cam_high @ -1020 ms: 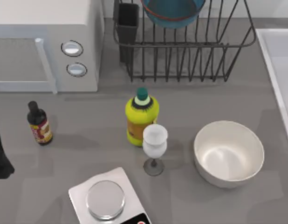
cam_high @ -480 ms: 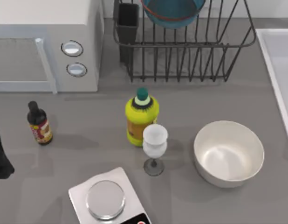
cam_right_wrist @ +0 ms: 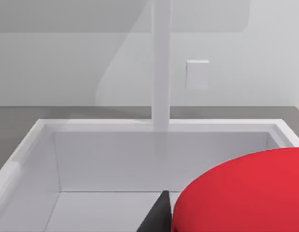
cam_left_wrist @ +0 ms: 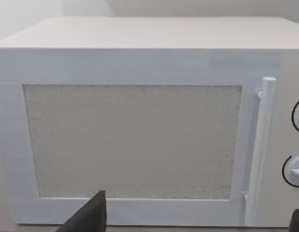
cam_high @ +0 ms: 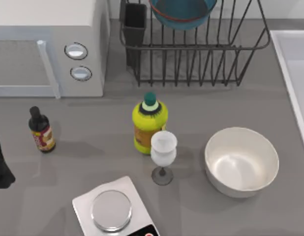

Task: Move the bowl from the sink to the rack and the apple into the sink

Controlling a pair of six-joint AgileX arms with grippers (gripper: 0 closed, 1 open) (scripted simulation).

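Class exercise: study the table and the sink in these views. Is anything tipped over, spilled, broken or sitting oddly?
Nothing stands out. The yellow bottle, wine glass and dark sauce bottle stand upright, the white bowl sits level, the teal bowl rests in the rack, and the apple hangs over the sink.

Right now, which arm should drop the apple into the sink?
Right. Its wrist view has the apple up close against its hand, directly facing the sink. The left hand faces the microwave.
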